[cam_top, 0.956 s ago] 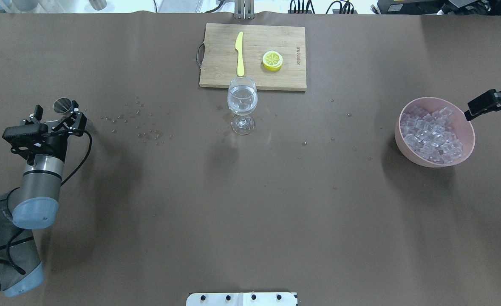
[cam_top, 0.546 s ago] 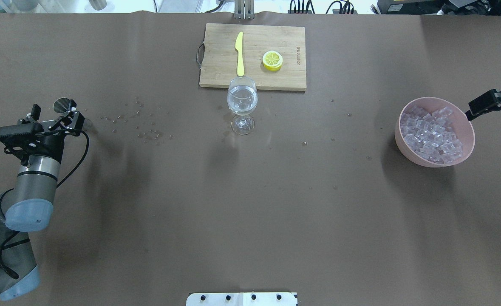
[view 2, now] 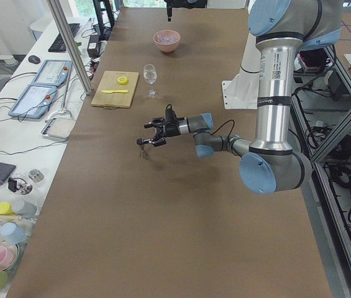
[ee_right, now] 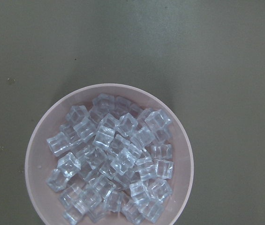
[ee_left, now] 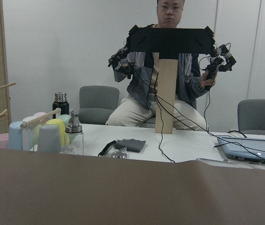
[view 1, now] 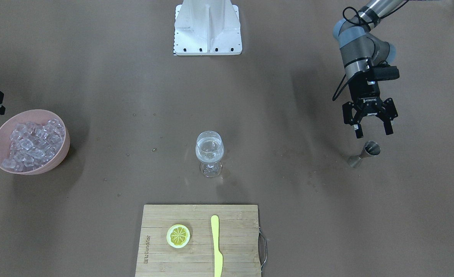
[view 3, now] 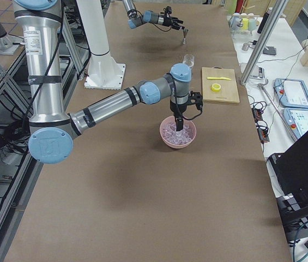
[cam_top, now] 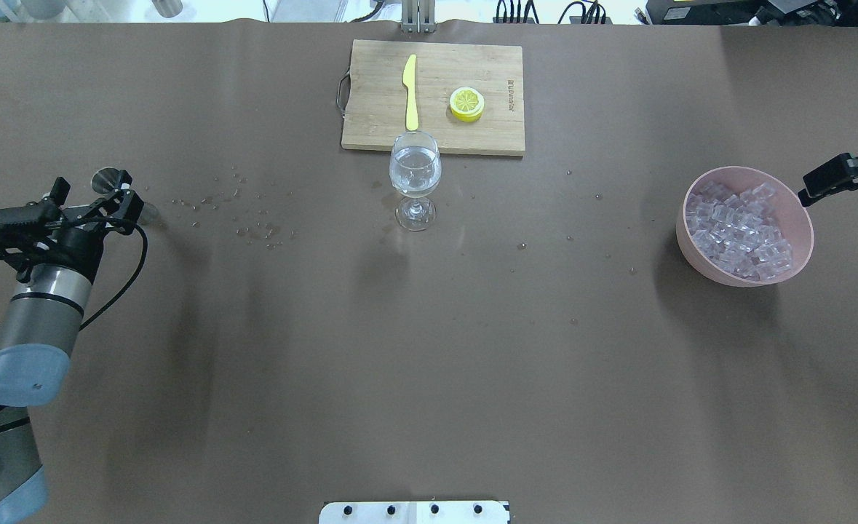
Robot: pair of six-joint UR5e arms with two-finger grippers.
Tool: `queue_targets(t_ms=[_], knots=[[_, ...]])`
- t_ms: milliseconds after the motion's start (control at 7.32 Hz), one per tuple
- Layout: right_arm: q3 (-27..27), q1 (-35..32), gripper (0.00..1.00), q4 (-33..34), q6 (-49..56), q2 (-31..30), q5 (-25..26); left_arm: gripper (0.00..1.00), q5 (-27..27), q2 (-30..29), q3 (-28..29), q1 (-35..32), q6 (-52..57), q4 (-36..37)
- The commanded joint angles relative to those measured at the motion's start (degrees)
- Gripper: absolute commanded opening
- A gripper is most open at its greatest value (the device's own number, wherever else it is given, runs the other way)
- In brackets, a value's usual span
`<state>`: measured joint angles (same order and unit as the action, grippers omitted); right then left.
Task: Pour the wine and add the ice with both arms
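Clear, water-like wine (view 1: 209,147) fills the lower part of the bowl of one stemmed glass (view 1: 209,154), standing mid-frame in the front view, just above the board's top edge. Ice (ee_right: 113,164): clear glassy cubes heaped in one pink bowl (ee_right: 30,154), several dozen, too many to count exactly; the bowl sits at left-middle of the front view. Two arms. Left gripper (view 1: 373,133) is at right-middle of the front view, jaws spread, holding nothing, tips just above one steel jigger (view 1: 364,154) that stands on the table (view 1: 288,96) with droplets scattered to its left. Right gripper (view 3: 179,127) hangs over the bowl in the right side view; it's spread, though fingers don't show in its wrist view. One wooden cutting board (view 1: 234,246) at bottom centre carries one yellow knife (view 1: 216,246) and one lemon slice (view 1: 178,235), apart from each other.
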<state>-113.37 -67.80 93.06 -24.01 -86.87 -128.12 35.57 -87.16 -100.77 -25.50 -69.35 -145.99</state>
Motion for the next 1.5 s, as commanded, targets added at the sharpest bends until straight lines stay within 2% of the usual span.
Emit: queue_targets(t_ms=[0,137,273,410,546,683,956,1092,1365], knots=[[-0.01,0.47,1.00,-0.16,-0.07,0.04,-0.03,0.98,10.69,4.45,-15.21,-0.86,0.00,17.07],[0.07,0.65,1.00,-0.16,0.02,0.04,0.06,0.98,18.67,4.80,-18.29,-3.56,1.48,23.58],[0.08,0.74,1.00,-0.24,0.02,0.12,0.06,0.98,26.58,4.55,-19.80,-7.85,9.50,28.34],[-0.01,1.09,1.00,-0.59,-0.07,0.12,0.06,0.98,30.84,3.50,-19.29,-11.11,12.97,29.00],[0.16,2.74,1.00,-0.68,-0.07,0.30,1.02,0.98,37.67,1.14,-19.38,-16.02,18.49,31.79],[0.08,5.20,1.00,-0.68,-0.68,0.82,4.24,0.98,46.78,-2.97,-19.29,-22.33,22.02,38.17],[0.77,7.85,1.00,-0.86,-0.60,1.44,5.94,0.98,66.73,-14.39,-16.06,-35.95,30.36,52.84],[3.13,8.64,1.00,-1.82,-0.34,3.79,6.73,0.98,70.48,-16.70,-14.82,-39.24,34.50,55.61],[12.50,11.80,1.00,-8.47,2.11,8.88,10.32,0.98,71.13,-17.07,-13.75,-40.58,34.98,55.81]])
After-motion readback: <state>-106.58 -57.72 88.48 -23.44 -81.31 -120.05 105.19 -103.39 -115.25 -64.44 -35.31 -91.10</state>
